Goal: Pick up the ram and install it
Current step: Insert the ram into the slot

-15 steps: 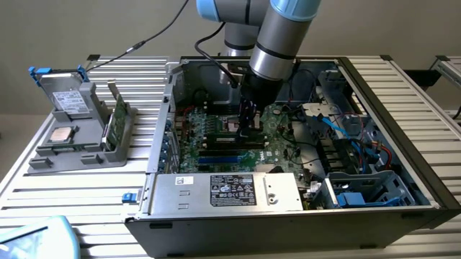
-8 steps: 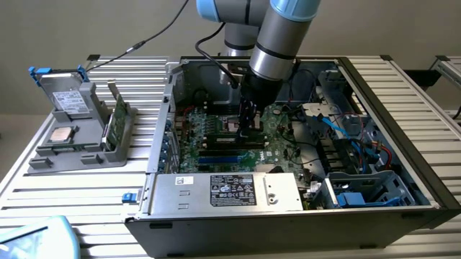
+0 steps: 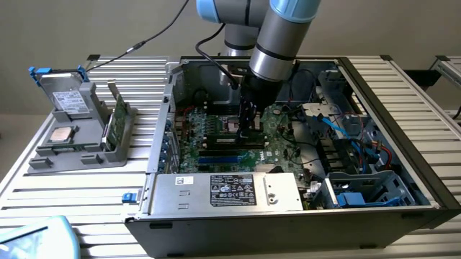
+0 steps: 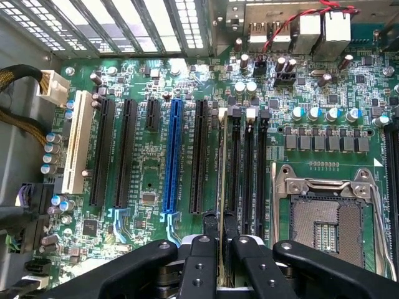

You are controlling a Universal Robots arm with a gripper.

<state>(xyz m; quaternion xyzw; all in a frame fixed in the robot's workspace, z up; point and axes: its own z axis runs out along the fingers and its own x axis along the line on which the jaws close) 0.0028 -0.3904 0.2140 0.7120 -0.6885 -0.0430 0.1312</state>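
End effector (image 4: 221, 249): narrow, pinching the ram
Ram (image 4: 222, 168): edge-on along the memory slots (image 4: 249, 168), inside the computer case (image 3: 288, 232)
Exterior view: end effector at 12 o'clock of the power supply (image 3: 226, 191)

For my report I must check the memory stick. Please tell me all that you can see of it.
The memory stick is seen edge-on: a long, thin board with a pale edge. It stands on edge, held near its middle by the shut gripper, and runs along the black memory slots beside the empty processor socket. Whether it is fully seated cannot be told.
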